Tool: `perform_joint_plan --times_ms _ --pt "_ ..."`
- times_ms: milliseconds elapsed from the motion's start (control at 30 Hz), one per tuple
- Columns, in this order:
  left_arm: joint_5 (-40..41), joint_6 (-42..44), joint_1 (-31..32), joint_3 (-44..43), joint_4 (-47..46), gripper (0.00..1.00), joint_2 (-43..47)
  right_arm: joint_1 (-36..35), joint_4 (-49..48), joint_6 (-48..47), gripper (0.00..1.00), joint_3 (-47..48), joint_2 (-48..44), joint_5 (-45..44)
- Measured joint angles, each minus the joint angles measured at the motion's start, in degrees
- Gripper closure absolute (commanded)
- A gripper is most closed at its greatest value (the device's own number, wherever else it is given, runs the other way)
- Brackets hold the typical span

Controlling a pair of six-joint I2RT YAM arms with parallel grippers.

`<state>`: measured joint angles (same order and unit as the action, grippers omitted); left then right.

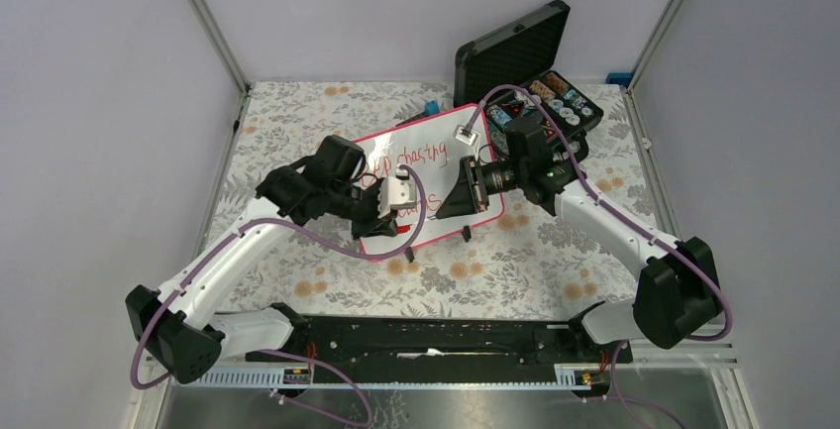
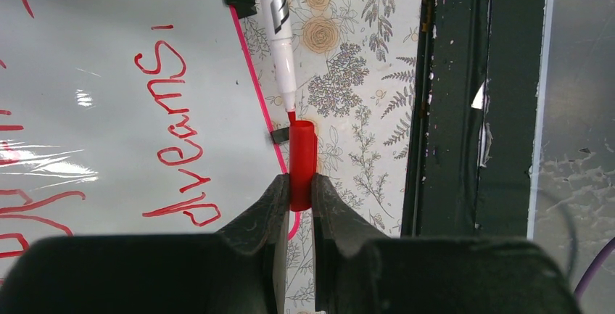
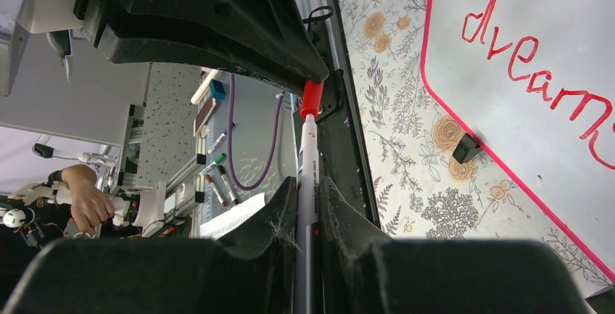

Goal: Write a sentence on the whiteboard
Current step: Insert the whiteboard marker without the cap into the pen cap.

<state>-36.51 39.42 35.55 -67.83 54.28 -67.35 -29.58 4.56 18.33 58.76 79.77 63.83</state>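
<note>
Two-arm recapping over the finished board. The whiteboard [image 1: 441, 183] lies flat on the bench [image 1: 535, 251], mid-table between the arms. The sentence [image 1: 411, 157] runs across it in two red lines, and the wrist views show the closing word "dreams".

Your left gripper [image 2: 300, 183] is clamped on the cap [image 2: 302, 162], a short, smooth red plastic tube. It is pinched at its closed end so that the open mouth faces the other arm. Your right gripper [image 3: 308, 187] is closed around the barrel of the marker [image 3: 308, 169], a slim white cylinder with black print that tapers to a red nib. It is gripped well behind the tip so the nib projects freely.

The two pieces are held nose to mouth just off the board's framed edge, over the cloth. This looks deliberate: it keeps a stray nib away from the writing. The nib stands at the cap's rim, roughly in line with it and not yet seated. Judged from this, the writing is done and capping is the step in hand.

The board is glossy white and throws glare streaks. It has a thin pink-red frame, rounded corners and a small black foot [image 2: 280, 135] at the edge. The bench wears a matte floral cloth. A black, foam-lined case [image 1: 515, 53] stands open behind the board.
</note>
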Motion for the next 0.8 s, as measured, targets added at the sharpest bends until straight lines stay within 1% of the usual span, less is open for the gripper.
perform_joint_plan --times_ms 567,800 --pt "0.8 -4.8 -0.1 0.0 -0.4 1.00 -0.4 -0.3 0.4 -1.0 1.00 0.0 0.0 -1.4" --pt "1.0 -7.5 -0.4 0.0 -3.0 1.00 -0.7 -0.5 0.4 -1.4 1.00 0.0 0.0 -1.9"
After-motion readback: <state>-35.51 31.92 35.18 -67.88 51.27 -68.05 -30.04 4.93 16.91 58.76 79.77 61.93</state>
